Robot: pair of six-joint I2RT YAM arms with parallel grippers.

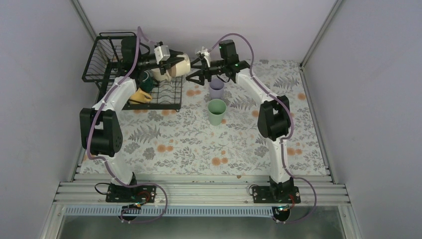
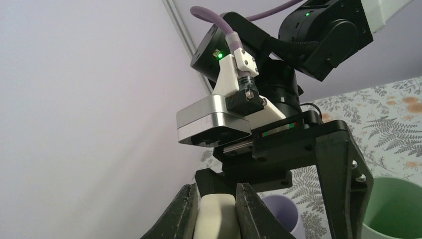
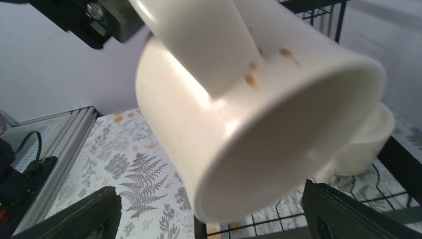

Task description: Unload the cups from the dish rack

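Closest to the lens, the cream glazed ceramic mug [image 3: 224,124] hangs over the rack's right edge, tipped on its side, long axis roughly level, mouth toward three o'clock. At ten o'clock, the black wire dish rack [image 1: 107,50] holds a dark teal mug [image 1: 145,78] and a yellow mug [image 1: 141,96], both left to unload. The left end effector [image 2: 215,211] pinches the cream mug's handle; the right end effector [image 1: 195,68] gapes empty beside it. A lavender handleless tumbler [image 1: 216,88] and a mint-green tumbler [image 1: 217,111] stand on the floral counter [image 1: 199,144], done.

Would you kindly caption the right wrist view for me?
A cream mug, held by the left gripper, close before the open right gripper.
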